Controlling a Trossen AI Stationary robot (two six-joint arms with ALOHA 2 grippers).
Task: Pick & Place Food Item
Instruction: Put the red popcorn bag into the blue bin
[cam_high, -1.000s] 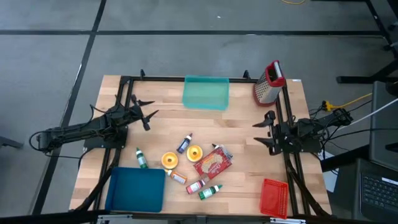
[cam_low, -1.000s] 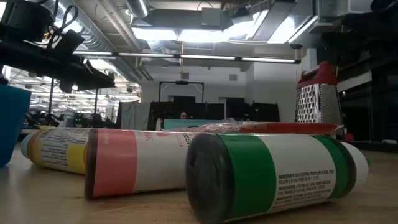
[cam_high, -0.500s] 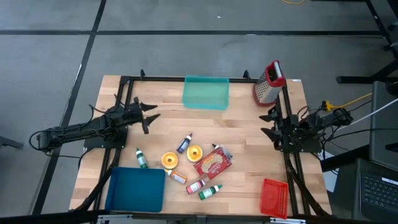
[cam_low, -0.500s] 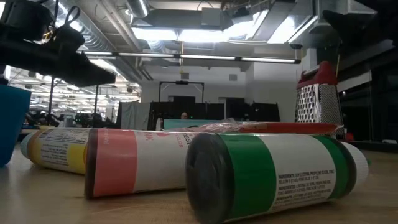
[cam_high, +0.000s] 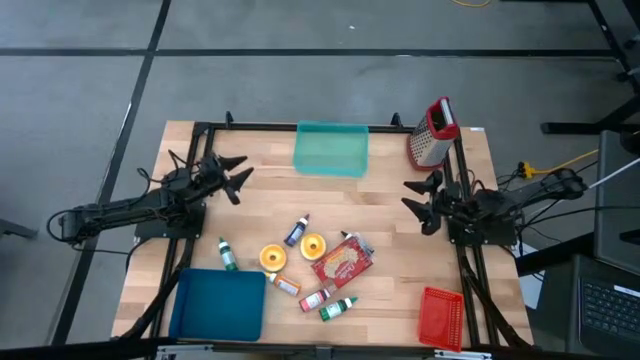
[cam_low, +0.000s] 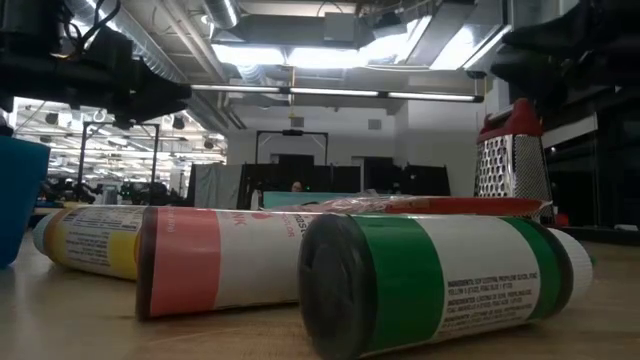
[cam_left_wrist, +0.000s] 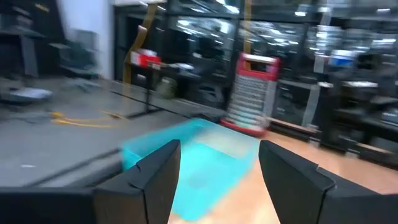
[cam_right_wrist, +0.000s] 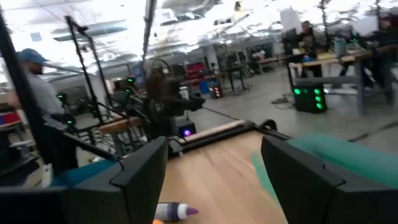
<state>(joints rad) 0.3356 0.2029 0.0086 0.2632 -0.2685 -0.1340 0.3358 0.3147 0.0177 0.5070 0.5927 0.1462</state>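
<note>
Both arms sit at the table edges, clear of the food pile. Left gripper (cam_high: 236, 176) hovers over the left side of the wooden table (cam_high: 390, 210), fingers (cam_left_wrist: 152, 177) apart, holding nothing; its wrist view looks toward the teal tray (cam_high: 331, 148) and the red-topped box grater (cam_high: 432, 132) at the far edge. Right gripper (cam_high: 417, 200) hovers over the right side, fingers (cam_right_wrist: 140, 174) spread wide, also holding nothing.

Food items lie clustered mid-table near the front, well apart from both grippers: red snack packet (cam_high: 342, 262), two orange round items (cam_high: 273, 257) (probably cups or lids, too small to tell), and several small bottles lying flat, including a green-label one (cam_high: 338, 308), a red-label one (cam_high: 315, 299) and a purple-capped one (cam_high: 296, 232). Another green bottle (cam_high: 228, 253) lies just behind the blue bin (cam_high: 218, 305) at the front left. Red basket (cam_high: 440, 317) sits front right.

A person in a cap (cam_right_wrist: 37, 87) shows in the right wrist view, beyond the table.
</note>
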